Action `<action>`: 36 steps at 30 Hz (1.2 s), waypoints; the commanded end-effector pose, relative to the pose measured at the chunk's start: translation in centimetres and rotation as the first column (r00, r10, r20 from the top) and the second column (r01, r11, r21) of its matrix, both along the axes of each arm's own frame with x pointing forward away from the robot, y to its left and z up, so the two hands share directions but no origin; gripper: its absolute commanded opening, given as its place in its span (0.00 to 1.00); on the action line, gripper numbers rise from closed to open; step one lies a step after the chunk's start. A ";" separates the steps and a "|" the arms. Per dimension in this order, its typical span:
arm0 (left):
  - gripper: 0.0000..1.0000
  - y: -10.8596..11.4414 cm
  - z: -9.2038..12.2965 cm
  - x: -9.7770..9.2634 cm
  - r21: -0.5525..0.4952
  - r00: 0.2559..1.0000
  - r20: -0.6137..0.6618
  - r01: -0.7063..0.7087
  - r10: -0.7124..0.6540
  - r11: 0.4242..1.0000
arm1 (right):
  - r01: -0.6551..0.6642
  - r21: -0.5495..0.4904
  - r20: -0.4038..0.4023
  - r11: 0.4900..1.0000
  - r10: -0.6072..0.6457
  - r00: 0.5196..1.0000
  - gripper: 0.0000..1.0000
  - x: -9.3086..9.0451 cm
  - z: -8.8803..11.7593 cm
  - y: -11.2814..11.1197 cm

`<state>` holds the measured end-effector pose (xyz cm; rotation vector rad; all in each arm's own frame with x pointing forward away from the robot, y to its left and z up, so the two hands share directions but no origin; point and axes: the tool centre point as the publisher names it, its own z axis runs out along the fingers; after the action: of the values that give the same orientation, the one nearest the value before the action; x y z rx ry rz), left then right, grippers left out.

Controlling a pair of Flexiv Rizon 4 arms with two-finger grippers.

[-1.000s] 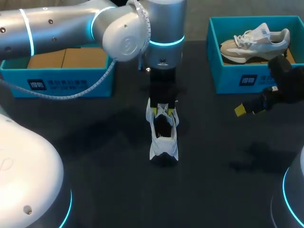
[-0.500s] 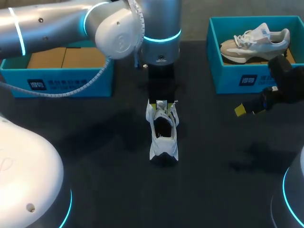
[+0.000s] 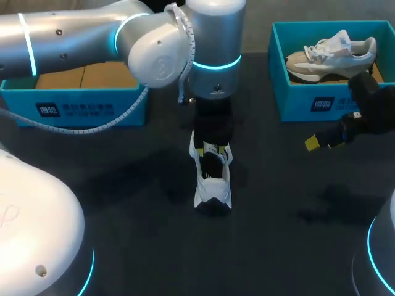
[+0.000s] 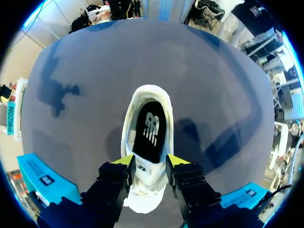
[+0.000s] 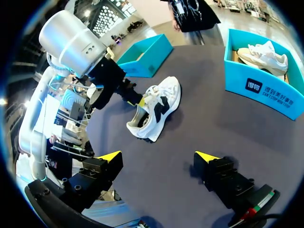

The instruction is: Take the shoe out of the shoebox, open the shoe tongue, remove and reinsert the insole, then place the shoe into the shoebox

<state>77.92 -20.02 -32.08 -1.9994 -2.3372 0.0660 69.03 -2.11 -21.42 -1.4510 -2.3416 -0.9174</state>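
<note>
- A white lace-up sneaker stands on its sole in the middle of the dark table. Its heel faces the robot and its toe faces the far edge. It is outside both boxes.
- From the left wrist you look straight down into the sneaker's opening, where the black insole lies flat inside.
- The left gripper comes down from above onto the sneaker's front, just toe-ward of the opening. Its yellow-tipped fingers are drawn in narrow and pinch the tongue between them, one on each side.
- The right gripper hangs over bare table well off to the sneaker's right. It touches nothing, and its two fingers are spread wide.
- Beyond the sneaker and off to its left sits a teal open cardboard shoebox, with brown card showing inside.
- Beyond the sneaker and off to its right sits a second teal shoebox. A beige-and-white running shoe rests in it, its toe turned toward the sneaker's side of the table.
- The right gripper is closer to this second box than to the sneaker, just on the box's robot-facing side.
</note>
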 end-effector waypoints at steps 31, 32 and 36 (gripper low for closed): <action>1.00 5.7 3.0 -4.2 -0.136 0.781 0.006 -0.618 0.624 0.775 | 0.001 -0.002 -0.001 1.000 -0.001 1.000 1.00 0.0 0.0 0.0; 1.00 5.7 3.0 -4.2 -0.136 0.781 0.006 -0.618 0.624 0.775 | 0.001 -0.002 -0.001 1.000 -0.001 1.000 1.00 0.0 0.0 0.0; 1.00 5.7 3.0 -4.2 -0.136 0.781 0.006 -0.618 0.624 0.775 | 0.001 -0.002 -0.001 1.000 -0.001 1.000 1.00 0.0 0.0 0.0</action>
<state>74.01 -14.71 -28.98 -1.1608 -2.9622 0.1770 69.03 -2.12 -21.41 -1.4512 -2.3415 -0.9173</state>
